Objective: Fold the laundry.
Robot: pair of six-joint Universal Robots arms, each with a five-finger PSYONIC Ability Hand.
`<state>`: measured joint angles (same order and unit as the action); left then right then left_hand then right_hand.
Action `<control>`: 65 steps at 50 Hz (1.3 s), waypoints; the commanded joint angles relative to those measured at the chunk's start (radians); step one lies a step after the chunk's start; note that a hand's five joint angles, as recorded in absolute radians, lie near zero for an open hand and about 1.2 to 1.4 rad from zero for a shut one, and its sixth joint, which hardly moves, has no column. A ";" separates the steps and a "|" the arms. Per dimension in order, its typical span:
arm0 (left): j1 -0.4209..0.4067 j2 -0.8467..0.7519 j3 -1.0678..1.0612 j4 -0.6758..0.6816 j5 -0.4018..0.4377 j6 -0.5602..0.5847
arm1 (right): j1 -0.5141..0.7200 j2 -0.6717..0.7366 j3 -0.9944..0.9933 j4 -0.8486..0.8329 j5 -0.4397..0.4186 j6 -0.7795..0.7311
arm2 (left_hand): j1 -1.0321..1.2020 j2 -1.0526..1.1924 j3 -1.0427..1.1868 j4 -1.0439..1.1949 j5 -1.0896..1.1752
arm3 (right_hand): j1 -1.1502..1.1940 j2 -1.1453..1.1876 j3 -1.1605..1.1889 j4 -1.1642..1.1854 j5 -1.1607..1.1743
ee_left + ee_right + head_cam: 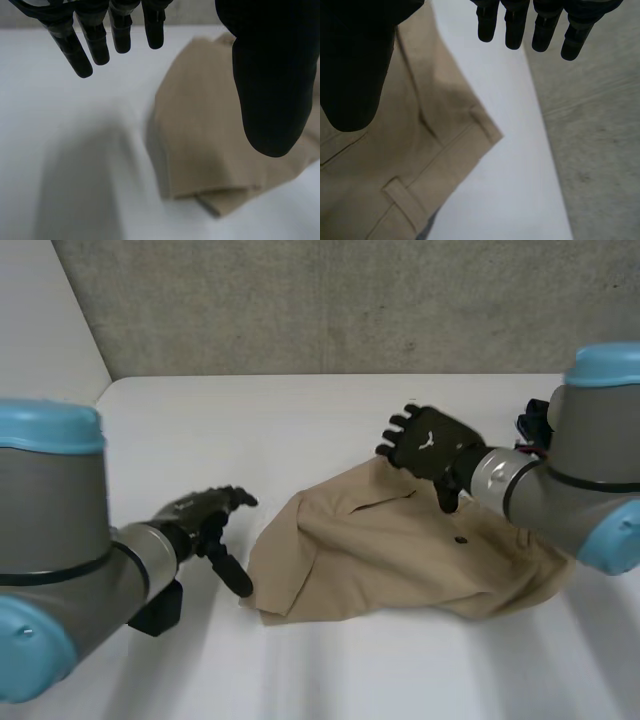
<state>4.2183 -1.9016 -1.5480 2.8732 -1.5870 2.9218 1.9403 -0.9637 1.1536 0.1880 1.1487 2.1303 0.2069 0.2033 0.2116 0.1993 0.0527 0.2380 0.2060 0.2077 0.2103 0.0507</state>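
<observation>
Tan garment (400, 550) lies crumpled and partly folded on the white table (300, 420), towards the right of centre in the head view, with a doubled layer at its near left corner. A dark button (461, 539) shows on its upper face, and the right wrist view shows a belt loop (402, 197) near a corner of the waistband. Left hand (205, 515) is just beside the garment's left edge, holding nothing. Its fingers (90, 40) are straight and close together over bare table, and its thumb (270, 75) is set well apart from them and points down at the near left corner. Whether the thumb touches the cloth cannot be told. Right hand (430, 445) is at the garment's far edge, above the waistband, also holding nothing. Its fingers (515, 25) are straight, side by side with small gaps, reaching past the cloth's edge over the table; its thumb (355, 65) is held apart from them, over the cloth. Contact between the right hand and the cloth cannot be told. A grey wall (350, 300) stands behind the table
</observation>
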 commanded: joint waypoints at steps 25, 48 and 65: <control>-0.023 0.099 0.357 -0.045 -0.110 0.155 | -0.044 -0.237 -0.041 -0.070 0.049 0.344 | 1.189 1.193 1.185 1.197 1.169 | 1.158 1.190 1.189 1.186 1.171; 0.081 0.052 0.657 -0.189 0.032 0.321 | -0.037 -0.383 -0.080 0.200 0.057 0.395 | 1.189 1.193 1.185 1.197 1.169 | 1.158 1.190 1.189 1.186 1.171; 0.134 -0.300 1.372 0.403 -0.094 0.174 | 0.115 -0.006 -0.440 -0.861 0.496 0.589 | 1.189 1.193 1.185 1.197 1.169 | 1.158 1.190 1.189 1.186 1.171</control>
<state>4.3411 -2.1984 -0.3369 3.1246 -1.6487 3.1951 2.0346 -0.9730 0.7525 -0.3408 1.5715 2.6901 1.1458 1.1973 1.1911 1.2017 0.9986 1.1004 1.1746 1.1851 1.1938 0.9925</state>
